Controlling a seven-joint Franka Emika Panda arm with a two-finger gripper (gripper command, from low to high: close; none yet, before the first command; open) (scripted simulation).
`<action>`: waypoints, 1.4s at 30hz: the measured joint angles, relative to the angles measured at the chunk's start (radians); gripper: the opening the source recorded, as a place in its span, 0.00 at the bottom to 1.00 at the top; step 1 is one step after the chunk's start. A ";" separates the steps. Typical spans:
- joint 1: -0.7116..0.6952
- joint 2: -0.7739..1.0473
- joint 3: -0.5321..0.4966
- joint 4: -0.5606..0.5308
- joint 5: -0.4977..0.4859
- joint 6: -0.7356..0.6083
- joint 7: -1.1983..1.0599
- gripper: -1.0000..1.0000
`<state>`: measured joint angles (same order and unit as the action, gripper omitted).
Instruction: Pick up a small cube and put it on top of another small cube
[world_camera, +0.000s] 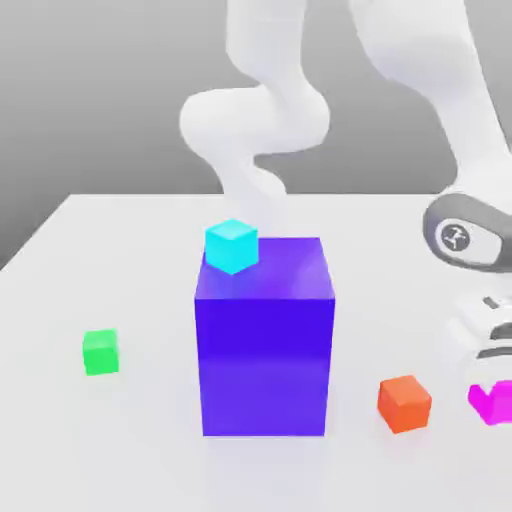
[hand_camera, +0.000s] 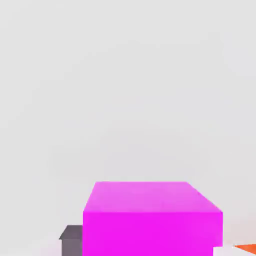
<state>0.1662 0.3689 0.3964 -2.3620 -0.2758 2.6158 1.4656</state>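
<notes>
The jaws stand closed as far as they go around the small pink cube (world_camera: 490, 402), and in the hand view we see that cube (hand_camera: 152, 220) close up, with one dark finger (hand_camera: 72, 240) pressed against its side. We find the gripper (world_camera: 492, 380) at the near right of the exterior view, low over the white table (world_camera: 120, 440), with the white arm (world_camera: 440, 80) bending down to it from above and the pink cube partly tucked under the hand at the picture's right edge. Whether the cube rests on the table or is just off it, we cannot tell. Just to the left of the pink cube sits a small orange cube (world_camera: 404, 403), near it but apart; we catch a corner of it in the hand view too (hand_camera: 247, 247). The small green cube (world_camera: 100, 352) lies on the table well apart from the gripper, over at the exterior view's left. Between the green cube and the orange one stands a big purple-blue block (world_camera: 265, 340), upright on the table. On its top, at the far left corner, sits a small cyan cube (world_camera: 232, 245). The green cube has nothing on top of it.
</notes>
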 joint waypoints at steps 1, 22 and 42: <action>-0.022 -0.002 -0.013 -0.002 0.013 -0.008 -0.003 0.00; -0.524 -0.276 -0.347 -0.233 0.370 -0.036 0.031 0.00; -0.907 -0.543 -0.492 -0.563 0.240 0.136 0.438 0.00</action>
<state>-0.7404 -0.1739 -0.0955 -2.9246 -0.0361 2.7519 1.9035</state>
